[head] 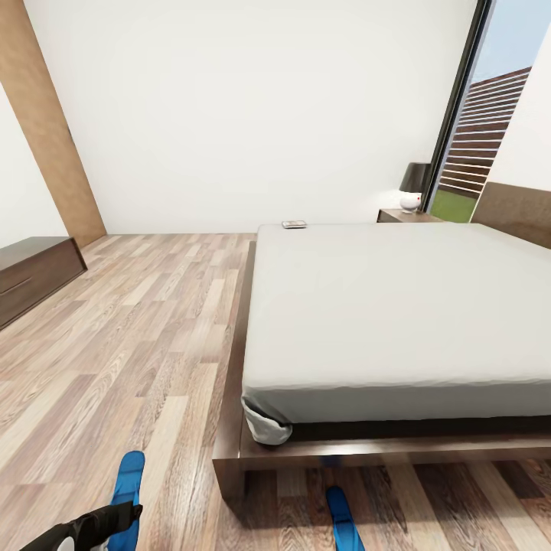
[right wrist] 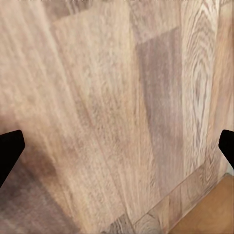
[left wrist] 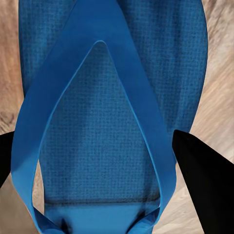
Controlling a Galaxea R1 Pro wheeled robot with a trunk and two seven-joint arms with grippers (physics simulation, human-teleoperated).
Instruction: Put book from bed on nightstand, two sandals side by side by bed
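Note:
One blue sandal (head: 127,484) lies on the wood floor at the lower left, and my left gripper (head: 103,523) hangs over its near end. In the left wrist view the sandal (left wrist: 112,126) is very close, and the left gripper (left wrist: 92,141) is open with a black finger (left wrist: 202,180) at each side of it. The second sandal (head: 342,516) lies on the floor by the foot of the bed (head: 398,306). The book (head: 294,224) rests on the mattress's far corner. A nightstand (head: 394,216) stands beyond the bed. My right gripper (right wrist: 119,141) is open above bare floor.
A lamp (head: 414,186) sits on the nightstand beside the tall window (head: 490,130). A low dark dresser (head: 34,275) stands against the left wall. The bed's wooden platform frame (head: 229,459) juts out between the two sandals. Wide plank floor (head: 138,337) stretches left of the bed.

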